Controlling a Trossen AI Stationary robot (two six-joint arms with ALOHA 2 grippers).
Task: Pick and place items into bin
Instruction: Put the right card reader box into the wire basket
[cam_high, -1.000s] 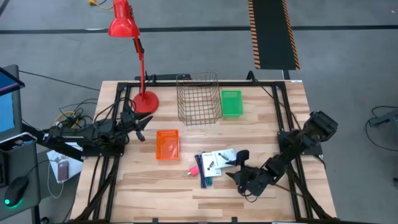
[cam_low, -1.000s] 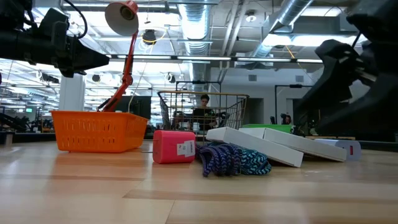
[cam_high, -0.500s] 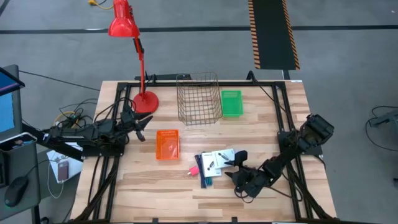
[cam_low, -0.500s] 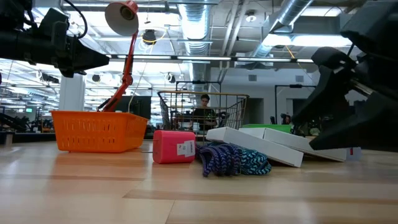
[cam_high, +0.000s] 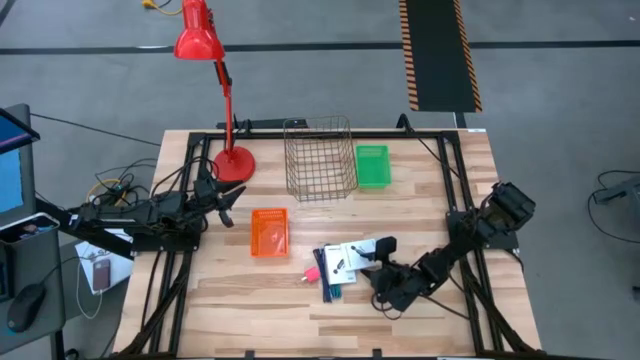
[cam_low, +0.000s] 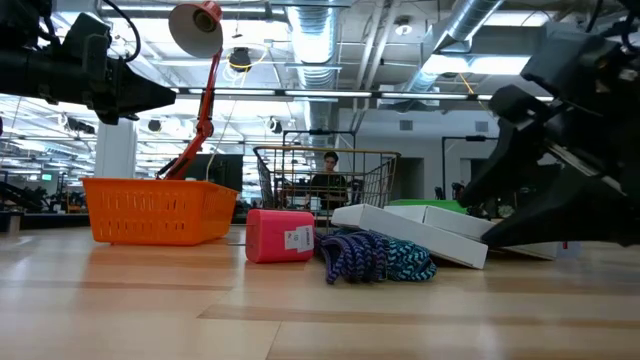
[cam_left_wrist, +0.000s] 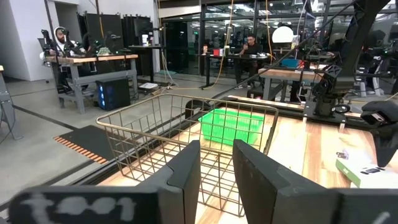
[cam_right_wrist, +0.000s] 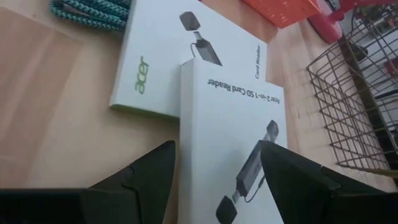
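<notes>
Wood table (cam_high: 240, 300). Wire basket (cam_high: 320, 158) at back, green bin (cam_high: 372, 166) beside it, orange bin (cam_high: 269, 232) mid-left. Left gripper (cam_high: 228, 205) waits at left edge, fingers part open, empty. Right gripper (cam_right_wrist: 214, 163) spread wide astride upper white box (cam_right_wrist: 233, 162), not clamped. Second white box (cam_right_wrist: 180, 59) beneath. Teal cord (cam_low: 375, 257), pink piece (cam_low: 280, 236) beside boxes.

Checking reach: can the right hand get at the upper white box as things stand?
Probably yes: the right hand is open, its fingers straddling the upper white box, nothing between them.
</notes>
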